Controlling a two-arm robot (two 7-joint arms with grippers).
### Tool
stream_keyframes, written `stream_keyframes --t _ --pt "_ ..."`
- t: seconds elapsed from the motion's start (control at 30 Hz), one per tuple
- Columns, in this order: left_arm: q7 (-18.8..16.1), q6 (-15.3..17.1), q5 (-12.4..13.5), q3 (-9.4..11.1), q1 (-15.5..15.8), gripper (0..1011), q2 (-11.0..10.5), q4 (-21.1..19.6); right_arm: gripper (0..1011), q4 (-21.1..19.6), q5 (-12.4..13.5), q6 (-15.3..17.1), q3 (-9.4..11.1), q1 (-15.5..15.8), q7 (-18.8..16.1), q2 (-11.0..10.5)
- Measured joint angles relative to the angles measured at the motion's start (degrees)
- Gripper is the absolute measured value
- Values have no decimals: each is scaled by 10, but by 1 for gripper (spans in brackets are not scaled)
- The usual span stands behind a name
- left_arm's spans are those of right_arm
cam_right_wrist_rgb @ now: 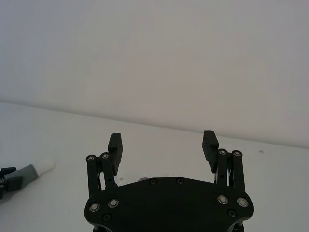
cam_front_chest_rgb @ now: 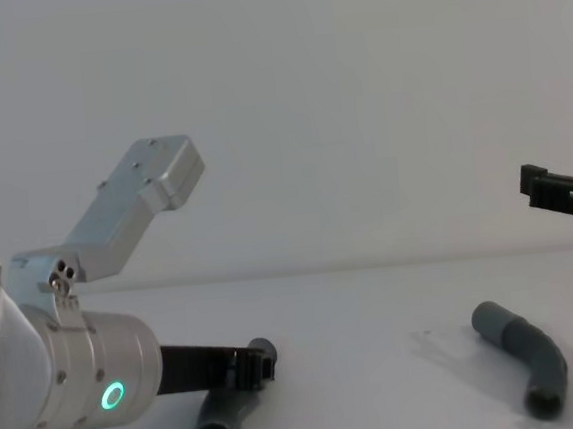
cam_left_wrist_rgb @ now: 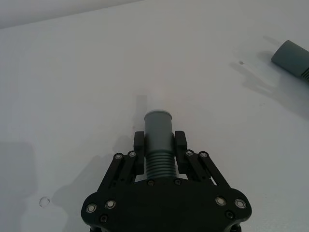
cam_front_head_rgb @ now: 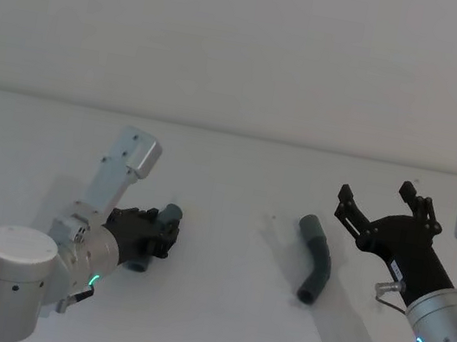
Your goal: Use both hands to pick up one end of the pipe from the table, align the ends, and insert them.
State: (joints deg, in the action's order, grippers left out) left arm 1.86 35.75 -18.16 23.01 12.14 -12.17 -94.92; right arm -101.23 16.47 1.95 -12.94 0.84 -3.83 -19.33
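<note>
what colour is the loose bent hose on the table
Dark grey all over. The bent plastic hose piece shows best in the head view.

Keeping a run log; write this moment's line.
left end effector: shut on ribbed hose piece | right end effector: open, raised | bent hose piece: on table

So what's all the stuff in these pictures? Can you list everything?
held hose piece: one, short bent ribbed dark-grey tube, left side, clamped in the left gripper.
loose hose piece: one, bent ribbed dark-grey tube, lying on the table right of centre.
table: one, flat matte white-grey, under everything.
wall: one, plain pale grey, behind the table.
left gripper: one, black plastic two-finger, low at the left, shut on the held hose piece.
right gripper: one, black plastic two-finger, raised at the right, open and empty.
</note>
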Motion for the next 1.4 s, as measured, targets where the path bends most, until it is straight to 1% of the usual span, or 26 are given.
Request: stream_keyframes --t 1.13,1.33,1.4 --pt "0 0 1 0 0 346 0 0 1002 0 -1 1 0 0 0 0" --pt "0 0 1 0 0 346 0 0 1002 -7 -11 16 -3 0 0 -4" --pt "0 0 1 0 0 346 0 0 1002 -14 -19 31 -6 0 3 -8"
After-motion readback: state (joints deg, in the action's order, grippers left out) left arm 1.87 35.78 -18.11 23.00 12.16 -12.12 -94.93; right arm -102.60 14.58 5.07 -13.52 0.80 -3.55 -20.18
